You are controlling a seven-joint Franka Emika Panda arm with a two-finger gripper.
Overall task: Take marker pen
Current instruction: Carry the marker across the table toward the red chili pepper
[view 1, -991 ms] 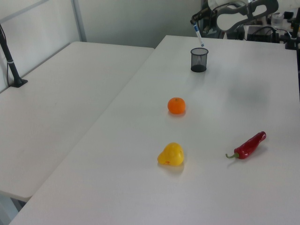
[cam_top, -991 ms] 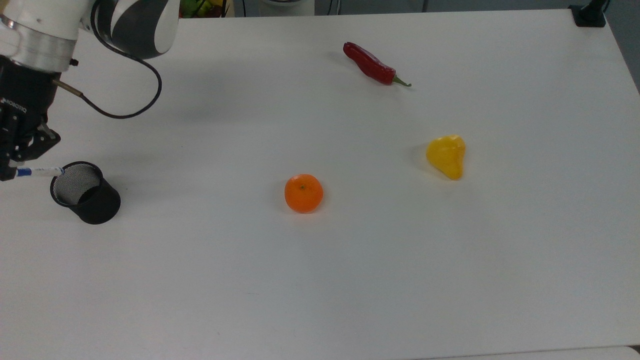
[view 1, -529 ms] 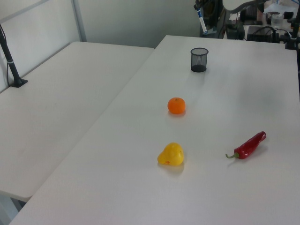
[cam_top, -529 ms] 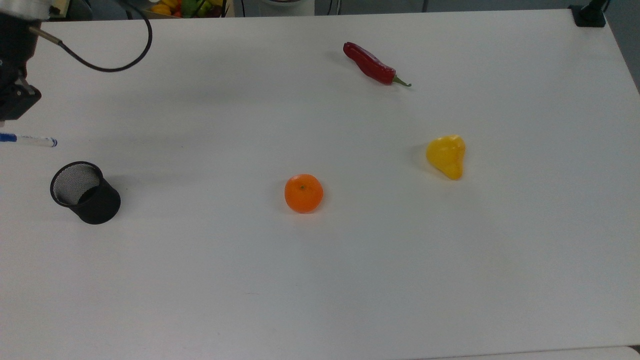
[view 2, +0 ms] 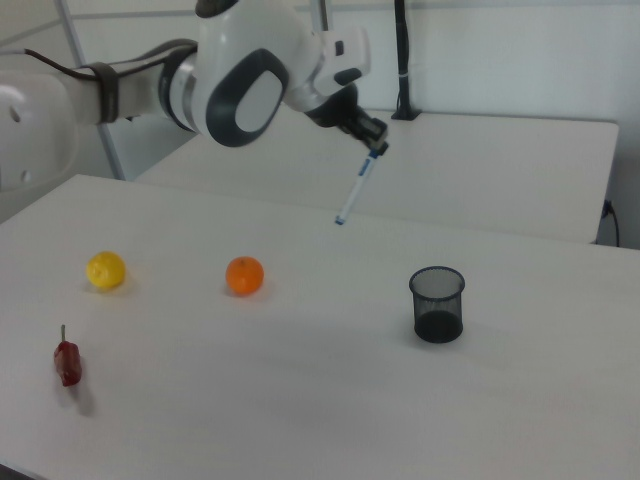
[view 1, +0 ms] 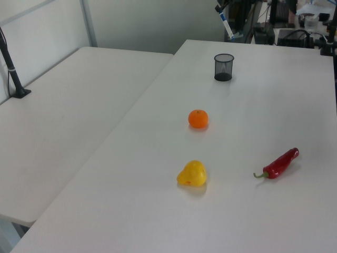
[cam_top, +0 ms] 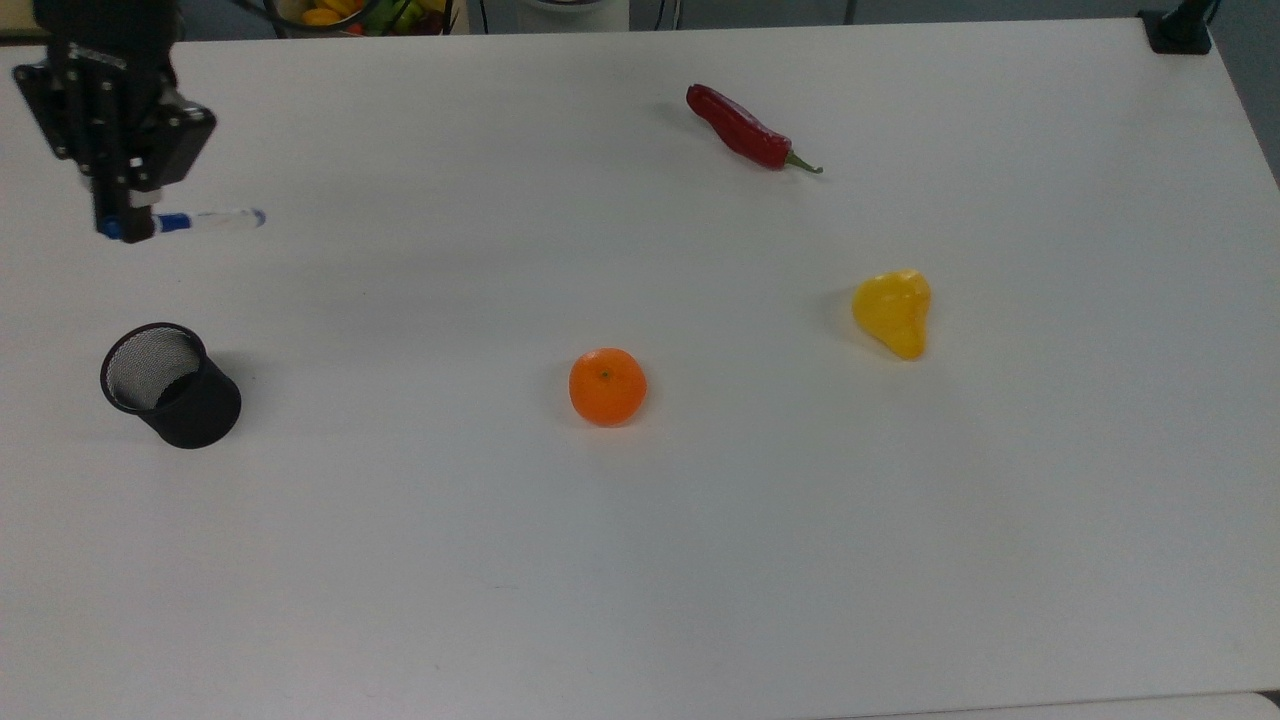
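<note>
In the top view, the black tool (cam_top: pixel 128 222) is near the far left corner of the white tabletop (cam_top: pixel 700 560), and it is closed on the blue cap end of the marker pen (cam_top: pixel 205 220). The pen points toward the top view's right, with its white barrel and small blue end free. The black mesh cup (cam_top: pixel 170 384) stands near the left edge of the tabletop, apart from the pen. The orange fruit (cam_top: pixel 607 386) is close to the middle, the yellow fruit (cam_top: pixel 893 312) is toward the right edge, and the red chilli (cam_top: pixel 745 130) lies near the far edge. In the left view, the marker pen (view 1: pixel 225 25) hangs above the far end of the tabletop (view 1: pixel 158 211), clearly above the mesh cup (view 1: pixel 224 67) and tilted. The orange fruit (view 1: pixel 198 119), the yellow fruit (view 1: pixel 192 174) and the red chilli (view 1: pixel 280 164) lie nearer to the camera. In the right view, the tool (view 2: pixel 374 147) grips the top of the marker pen (view 2: pixel 353 192), which slopes down in the air, well above the tabletop (view 2: pixel 300 400). The mesh cup (view 2: pixel 437 304) stands toward the right view's right of the pen, not touching it.
</note>
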